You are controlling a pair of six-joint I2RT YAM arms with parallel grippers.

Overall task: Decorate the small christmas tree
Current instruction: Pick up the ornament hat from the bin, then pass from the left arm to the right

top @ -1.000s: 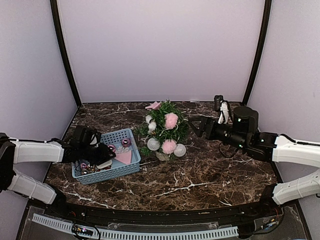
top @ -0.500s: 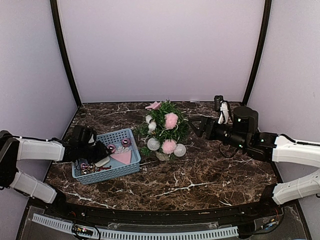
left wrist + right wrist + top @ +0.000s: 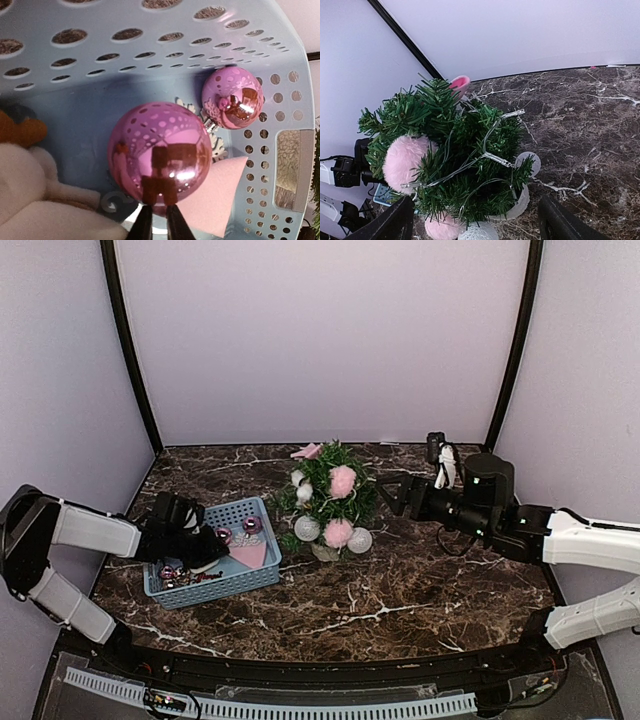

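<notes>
Our left tool (image 3: pixel 159 214) sits in the blue basket (image 3: pixel 215 592), its fingers nearly together at the lower edge of a pink bauble (image 3: pixel 160 150). The small christmas tree (image 3: pixel 330 502) stands upright on the bench (image 3: pixel 400 590), just past the basket's right end, so we judge the bauble must travel rightward and up to a branch. Our right tool (image 3: pixel 392 492) hangs just right of the tree, nearer it, fingers wide apart and empty.

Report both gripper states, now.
Left gripper: nearly shut at the large pink bauble; whether it grips it cannot be told.
Right gripper: open, empty, facing the small christmas tree.
</notes>
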